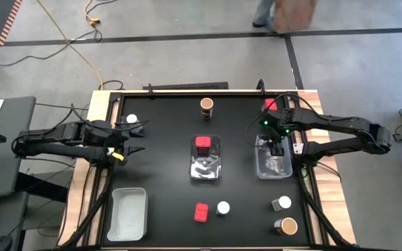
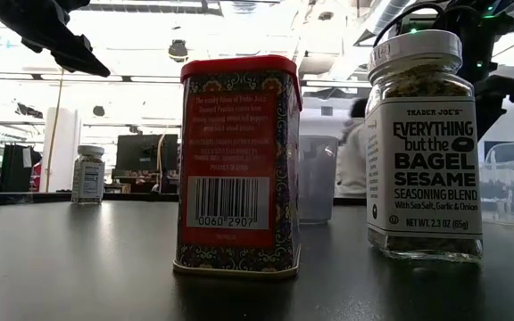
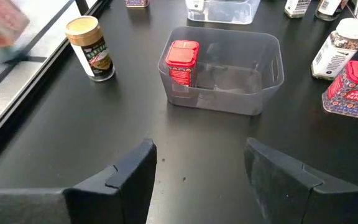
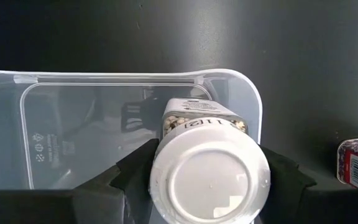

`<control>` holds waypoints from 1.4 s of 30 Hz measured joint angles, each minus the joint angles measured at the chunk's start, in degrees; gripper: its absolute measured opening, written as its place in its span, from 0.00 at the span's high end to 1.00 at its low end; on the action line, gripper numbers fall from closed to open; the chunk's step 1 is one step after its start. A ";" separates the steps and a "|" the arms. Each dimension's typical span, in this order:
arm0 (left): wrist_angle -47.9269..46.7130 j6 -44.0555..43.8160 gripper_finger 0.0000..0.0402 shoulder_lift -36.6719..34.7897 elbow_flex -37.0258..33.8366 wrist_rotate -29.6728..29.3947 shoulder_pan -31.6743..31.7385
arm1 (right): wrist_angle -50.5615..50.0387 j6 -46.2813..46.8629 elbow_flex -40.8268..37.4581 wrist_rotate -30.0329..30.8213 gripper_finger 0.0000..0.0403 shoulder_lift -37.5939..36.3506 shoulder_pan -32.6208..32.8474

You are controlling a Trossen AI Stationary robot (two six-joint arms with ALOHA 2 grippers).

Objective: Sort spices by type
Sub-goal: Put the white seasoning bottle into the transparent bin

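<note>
My right gripper (image 4: 210,177) is shut on a white-lidded spice jar (image 4: 207,149) over the right clear bin (image 1: 262,167). At the table's left my left gripper (image 3: 201,168) is open and holds nothing. The middle clear bin (image 3: 266,68) has a red tin (image 3: 182,59) standing in it. Upright on the table are a brown jar (image 1: 206,106) and a red tin (image 1: 269,104) at the far side. A white-lidded jar (image 1: 131,120) stands at the left. A red tin (image 1: 201,212), two white-lidded jars (image 1: 222,208) (image 1: 281,203) and a brown jar (image 1: 286,226) stand near the front edge. My right gripper pinches the white-lidded jar between its two fingers (image 4: 135,171), at the jar's top by the lid (image 4: 166,168). The fingers come from above, pointing steeply down. The jar is upright inside the bin's corner (image 4: 244,93). The jar itself hides whether its bottom rests on the bin's floor.
A third, whitish bin (image 1: 128,213) sits at the near left. In the low view, a red tin (image 2: 239,165) and a seasoning jar (image 2: 425,147) stand close to the camera. A person stands beyond the table's far edge. Bare black tabletop lies between the left arm and the middle bin.
</note>
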 joint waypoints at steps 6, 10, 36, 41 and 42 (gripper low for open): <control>0.00 0.00 0.43 -0.02 0.00 0.00 0.02 | -0.01 -0.87 0.03 -0.02 0.39 1.89 0.00; 0.00 0.00 0.43 -0.01 0.00 0.00 0.00 | 0.15 -1.64 0.26 -0.02 0.39 4.14 0.00; 0.02 0.20 0.43 -0.01 0.00 0.01 0.01 | 0.07 -0.76 0.09 -0.07 0.39 3.59 0.00; 0.02 0.22 0.43 0.00 0.00 0.00 0.02 | 0.04 -0.59 0.09 -0.07 0.39 3.58 0.00; 0.02 0.22 0.43 0.00 0.00 0.00 -0.01 | 0.04 -0.59 0.09 -0.07 0.39 3.58 0.00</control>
